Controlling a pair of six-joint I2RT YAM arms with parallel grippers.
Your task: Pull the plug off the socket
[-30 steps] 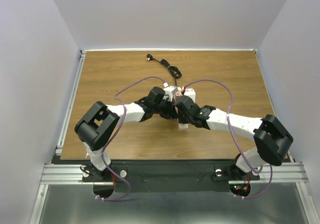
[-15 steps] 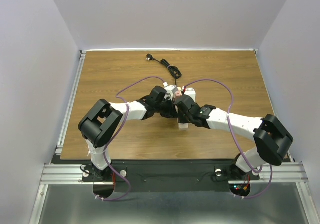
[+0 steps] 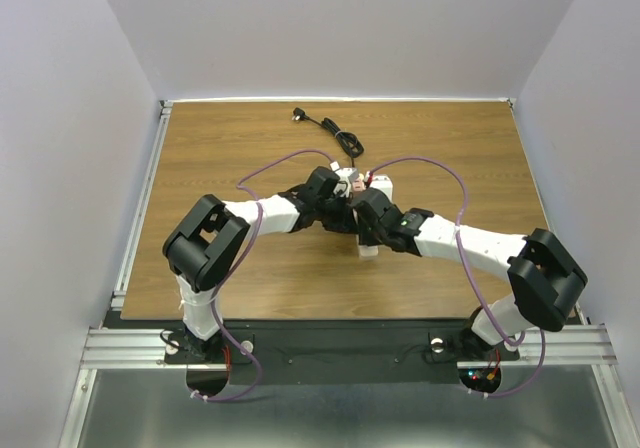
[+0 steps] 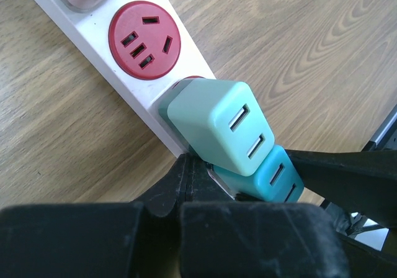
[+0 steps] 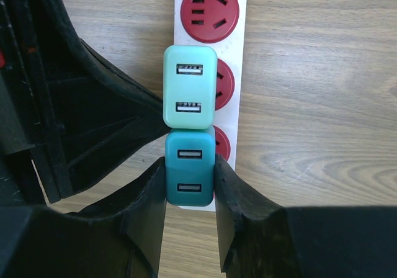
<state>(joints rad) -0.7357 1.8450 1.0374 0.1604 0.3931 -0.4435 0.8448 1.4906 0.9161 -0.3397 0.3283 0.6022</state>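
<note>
Right end effector (image 5: 190,185) pinches the dark plug (image 5: 190,174) as left end effector (image 4: 186,172), pressed together, bears on the socket (image 5: 180,17), which could lift if that hold slips.

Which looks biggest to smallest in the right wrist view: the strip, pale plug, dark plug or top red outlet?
1. the strip, though partly hidden
2. the pale plug and the dark plug: much alike; nearness could explain any difference
3. the top red outlet

On the socket (image 5: 211,11), the mint plug (image 5: 189,87) butts the teal plug (image 5: 190,172); your left claw (image 3: 338,190) blocks one flank, the opposite surface (image 5: 310,104) lies open.
</note>
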